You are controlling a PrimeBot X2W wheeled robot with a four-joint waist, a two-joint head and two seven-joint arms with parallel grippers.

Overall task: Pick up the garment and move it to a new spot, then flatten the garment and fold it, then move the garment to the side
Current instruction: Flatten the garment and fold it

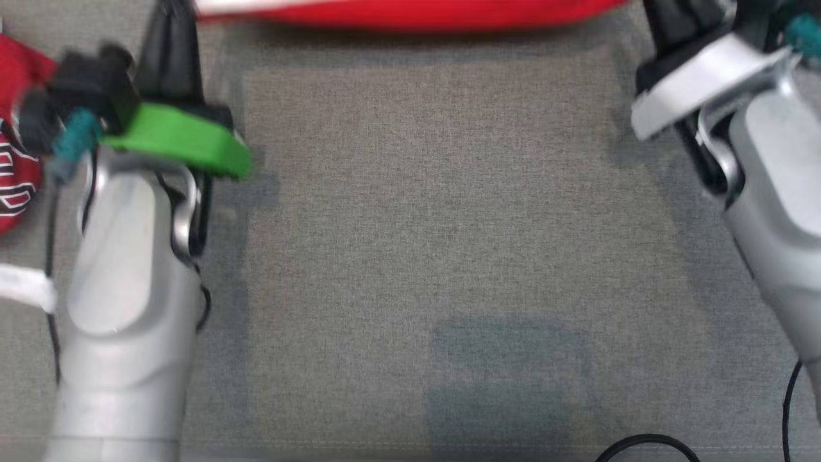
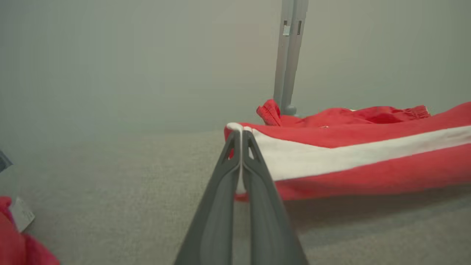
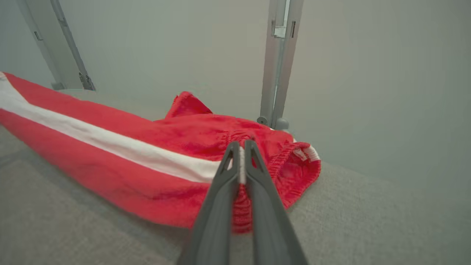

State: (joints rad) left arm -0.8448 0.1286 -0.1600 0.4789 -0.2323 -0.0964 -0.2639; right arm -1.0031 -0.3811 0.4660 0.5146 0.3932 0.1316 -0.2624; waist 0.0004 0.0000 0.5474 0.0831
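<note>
- Garment [image 1: 410,16]: red w/ white stripe, stretched along the far edge of the grey desk [image 1: 449,224], 12 o'clock in head view.
- L fingers [image 2: 245,137]: closed tight, pinching one end of the garment right on the white stripe. Cloth runs off toward 3 o'clock in L wrist view.
- R fingers [image 3: 249,146]: closed too, gripping the gathered waistband end. Cloth runs toward 9–10 o'clock in R wrist view.
- Head view: L arm [image 1: 128,269] at 9–10 o'clock w/ green bracket [image 1: 186,138], R arm [image 1: 776,212] at 2–3 o'clock.
- Garment's near edge sits a bit off the desk, shadow under it.
- 2nd red piece [image 1: 16,160] at 9 o'clock, apart from the garment.
- Grey pole [image 2: 289,55] stands behind the garment.
- Black cable [image 1: 648,443] at 5 o'clock.
</note>
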